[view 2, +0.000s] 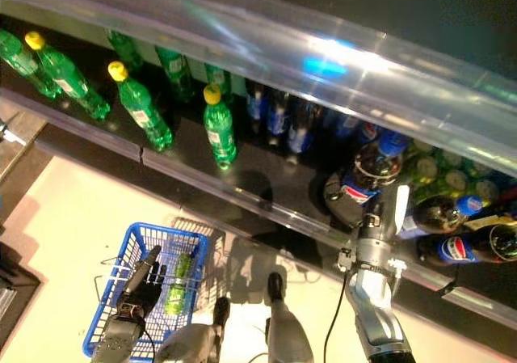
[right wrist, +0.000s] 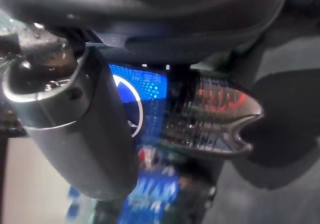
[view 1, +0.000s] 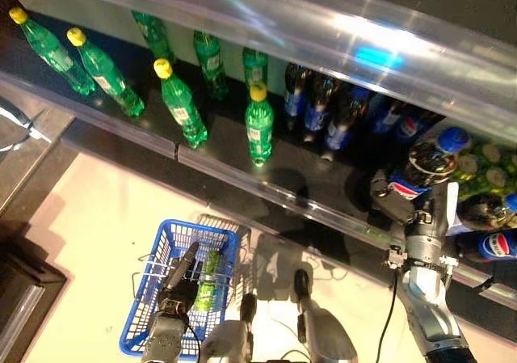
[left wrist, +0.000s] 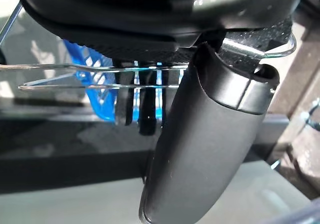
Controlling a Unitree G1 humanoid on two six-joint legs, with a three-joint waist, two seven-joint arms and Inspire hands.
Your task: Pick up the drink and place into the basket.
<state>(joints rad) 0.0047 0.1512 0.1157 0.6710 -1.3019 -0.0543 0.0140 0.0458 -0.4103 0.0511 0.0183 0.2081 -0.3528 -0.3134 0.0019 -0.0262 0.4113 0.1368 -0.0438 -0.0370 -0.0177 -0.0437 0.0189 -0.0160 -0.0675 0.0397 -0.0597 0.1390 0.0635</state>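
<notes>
My right hand (view 1: 393, 201) reaches onto the dark shelf at the right and is shut on a dark cola bottle (view 1: 426, 167) with a blue cap and blue label. In the right wrist view my thumb (right wrist: 75, 134) lies across the bottle (right wrist: 200, 114). My left hand (view 1: 179, 286) is shut on the thin wire handles (left wrist: 100, 69) of the blue basket (view 1: 139, 314), which hangs low at the lower left. A green bottle (view 1: 208, 286) lies in the basket.
Green bottles with yellow caps (view 1: 182, 100) stand on the shelf at the left. Dark cola bottles (view 1: 319, 108) stand further back in the middle. More cola bottles and green cans (view 1: 485, 165) crowd the right end. A clear rail (view 1: 242, 173) runs along the shelf front, under a clear upper edge (view 1: 323, 23).
</notes>
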